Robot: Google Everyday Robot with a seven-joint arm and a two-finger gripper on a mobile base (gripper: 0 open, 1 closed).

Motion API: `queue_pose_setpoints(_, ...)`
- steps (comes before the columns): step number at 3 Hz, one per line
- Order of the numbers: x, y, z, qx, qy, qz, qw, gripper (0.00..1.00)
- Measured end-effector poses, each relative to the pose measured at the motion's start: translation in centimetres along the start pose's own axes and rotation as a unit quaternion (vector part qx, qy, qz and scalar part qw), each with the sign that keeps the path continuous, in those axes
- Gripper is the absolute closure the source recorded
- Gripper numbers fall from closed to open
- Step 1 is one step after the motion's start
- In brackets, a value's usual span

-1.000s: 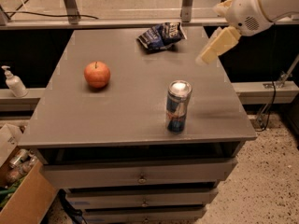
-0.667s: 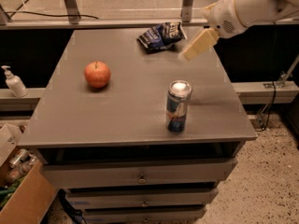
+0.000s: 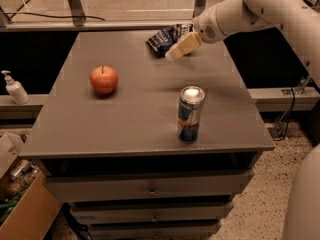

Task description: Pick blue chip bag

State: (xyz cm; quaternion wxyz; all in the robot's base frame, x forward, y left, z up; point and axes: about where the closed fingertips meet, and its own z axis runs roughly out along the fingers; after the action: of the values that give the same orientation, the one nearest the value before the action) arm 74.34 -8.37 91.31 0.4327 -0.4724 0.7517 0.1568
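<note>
The blue chip bag (image 3: 164, 38) is a crumpled dark blue foil bag with white patches. It lies near the back edge of the grey table (image 3: 140, 109), right of centre. My gripper (image 3: 176, 51) hangs on the white arm that reaches in from the upper right. It sits just in front of and to the right of the bag and covers the bag's right end. Its cream-coloured fingers point down and to the left.
A red apple (image 3: 103, 79) sits on the left half of the table. A tall blue-and-silver drink can (image 3: 191, 113) stands right of centre toward the front. A soap dispenser (image 3: 14, 88) stands on a ledge at left. Drawers sit below the tabletop.
The arm has swung left from the table's right edge toward the bag. The gripper now overlaps the bag's right end. The apple, can and bag have not moved.
</note>
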Motion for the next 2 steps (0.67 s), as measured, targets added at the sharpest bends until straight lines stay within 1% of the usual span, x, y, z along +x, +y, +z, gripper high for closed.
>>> queue_pose_setpoints(1,-0.8,-1.2,3.9,0.005,-0.019,0.027,0.9995,0.00)
queue_pose_setpoints(2,-1.6,-2.3,7.0,0.014,-0.030,0.030,0.9990,0.00)
